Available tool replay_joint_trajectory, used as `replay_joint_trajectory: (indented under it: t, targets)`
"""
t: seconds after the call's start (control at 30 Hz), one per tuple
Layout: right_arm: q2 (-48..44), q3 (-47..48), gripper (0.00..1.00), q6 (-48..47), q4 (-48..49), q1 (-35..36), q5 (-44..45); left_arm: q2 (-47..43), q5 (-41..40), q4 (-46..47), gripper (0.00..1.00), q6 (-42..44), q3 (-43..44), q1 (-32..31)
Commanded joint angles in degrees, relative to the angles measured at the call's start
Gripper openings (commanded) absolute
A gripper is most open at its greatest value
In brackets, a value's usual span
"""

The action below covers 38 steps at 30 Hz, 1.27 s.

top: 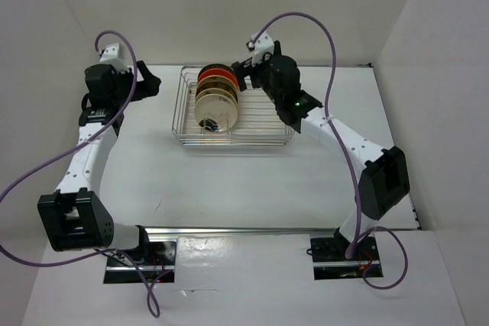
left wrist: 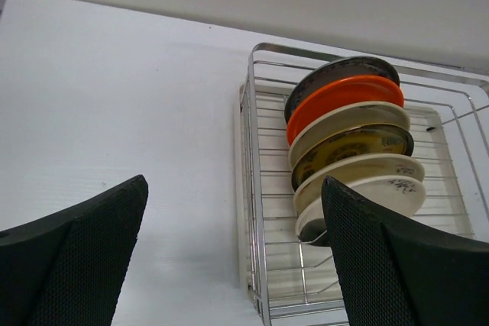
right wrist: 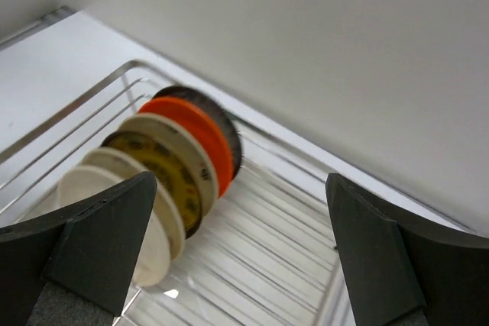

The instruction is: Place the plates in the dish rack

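Note:
Several plates stand on edge in a row at the left end of the silver wire dish rack. From the back the row runs dark patterned, orange, cream, yellow-gold, then cream ones. My right gripper hovers open over the rack's back edge, just right of the row and holding nothing. In the right wrist view, the orange plate lies left of my empty right gripper. My left gripper stands open and empty, left of the rack. The left wrist view has the rack's rim between its fingers.
White walls close in the table at the back and on both sides. The rack's right part holds only bare wires. Purple cables loop above both arms. The arm bases sit at the near edge.

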Motion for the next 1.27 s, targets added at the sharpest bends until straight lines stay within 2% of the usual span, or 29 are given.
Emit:
replay_joint_trajectory:
  t: [0.0,0.03,0.07,0.17,0.3,0.4,0.47,0.6,1.23]
  targets:
    - [-2.9,7.57,1.0,3.01,-10.25,-0.82,11.98,-0.3,-8.26,-4.06,1.0,5.41,3.6,-2.82]
    - [-2.9,7.58,1.0,3.54,-10.8,-1.43,16.61,0.22,-10.37,-5.2,1.0,6.2,4.12,-3.52]
    - [-2.9,8.18,1.0,4.07,-10.81,-2.56,18.22,0.23,-14.22,-5.21,1.0,8.13,4.12,-4.57]
    - [-3.42,8.19,1.0,6.87,-12.12,-6.25,22.01,0.75,-19.25,-6.69,1.0,9.46,5.44,-5.37]
    - [-6.84,3.91,1.0,8.55,-10.82,-11.62,22.55,1.37,-19.89,-7.93,1.0,10.17,7.02,-5.9]
    - [-8.78,-0.84,1.0,12.57,-12.03,-17.5,20.09,2.77,-19.89,-7.93,1.0,10.69,8.07,-7.04]
    - [-9.31,-3.75,1.0,15.74,-12.04,-22.49,15.36,4.96,-24.51,-8.45,1.0,11.48,9.73,-9.57]
    - [-9.31,-7.8,1.0,18.4,-12.04,-27.7,9.37,7.08,-31.38,-10.83,1.0,12.88,12.38,-11.7]
    - [-9.31,-9.3,1.0,18.4,-10.02,-30.08,10.24,4.71,-28.59,-3.19,1.0,13.95,8.08,-12.4]
